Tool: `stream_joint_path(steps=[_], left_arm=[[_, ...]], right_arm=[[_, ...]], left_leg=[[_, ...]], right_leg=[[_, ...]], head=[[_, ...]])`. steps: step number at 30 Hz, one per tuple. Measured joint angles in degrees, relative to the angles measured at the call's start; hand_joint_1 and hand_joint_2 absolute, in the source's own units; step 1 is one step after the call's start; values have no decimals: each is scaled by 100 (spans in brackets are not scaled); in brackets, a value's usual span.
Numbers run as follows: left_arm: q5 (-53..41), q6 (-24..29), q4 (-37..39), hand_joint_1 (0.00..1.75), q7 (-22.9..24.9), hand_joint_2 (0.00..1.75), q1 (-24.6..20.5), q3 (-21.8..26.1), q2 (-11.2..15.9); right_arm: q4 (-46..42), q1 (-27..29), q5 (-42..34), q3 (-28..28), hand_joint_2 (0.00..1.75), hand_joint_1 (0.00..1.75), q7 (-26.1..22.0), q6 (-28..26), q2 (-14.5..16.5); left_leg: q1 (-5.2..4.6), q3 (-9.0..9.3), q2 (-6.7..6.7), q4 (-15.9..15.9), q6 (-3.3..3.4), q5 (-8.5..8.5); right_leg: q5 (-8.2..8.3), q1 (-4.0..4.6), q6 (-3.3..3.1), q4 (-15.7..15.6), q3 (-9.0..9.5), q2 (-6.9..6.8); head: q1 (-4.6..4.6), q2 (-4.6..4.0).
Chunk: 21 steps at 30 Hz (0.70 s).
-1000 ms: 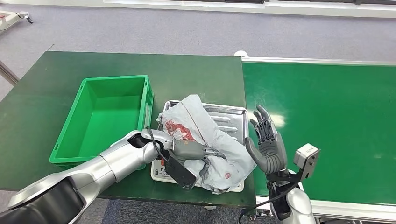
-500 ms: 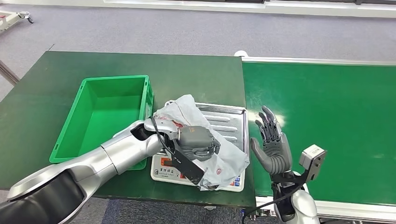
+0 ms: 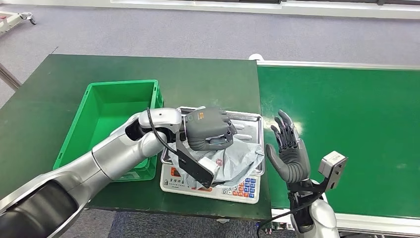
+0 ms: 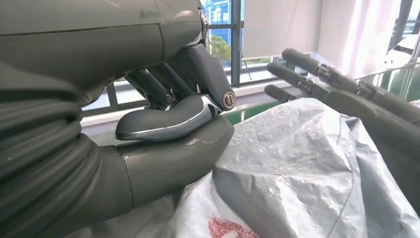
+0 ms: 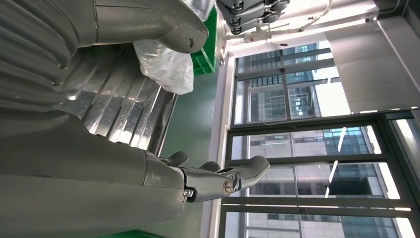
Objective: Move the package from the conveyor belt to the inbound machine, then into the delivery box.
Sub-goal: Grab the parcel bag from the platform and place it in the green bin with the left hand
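package [image 3: 229, 161] above scale [image 3: 208, 186], green table [image 3: 208, 82]

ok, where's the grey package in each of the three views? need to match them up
Head view: package at centre, above the scale tray, under the left hand gripping it.
Left wrist view: package fills the lower right, against the hand's thumb.
Right wrist view: a crumpled end near the top, above the ribbed tray.
Shared landmark: the right hand.
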Motion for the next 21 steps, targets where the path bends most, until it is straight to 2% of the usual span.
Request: stream_joint_path(steps=[21], left_arm=[[-244,86,-634,175,132,175,31,450,125]], right_arm=[[-4,-10,13,-89,175,0,117,55,95]], left_leg=[[0,0,0,0,0,0]], right_leg=[[0,0,0,0,0,0]], head=[[0,0]])
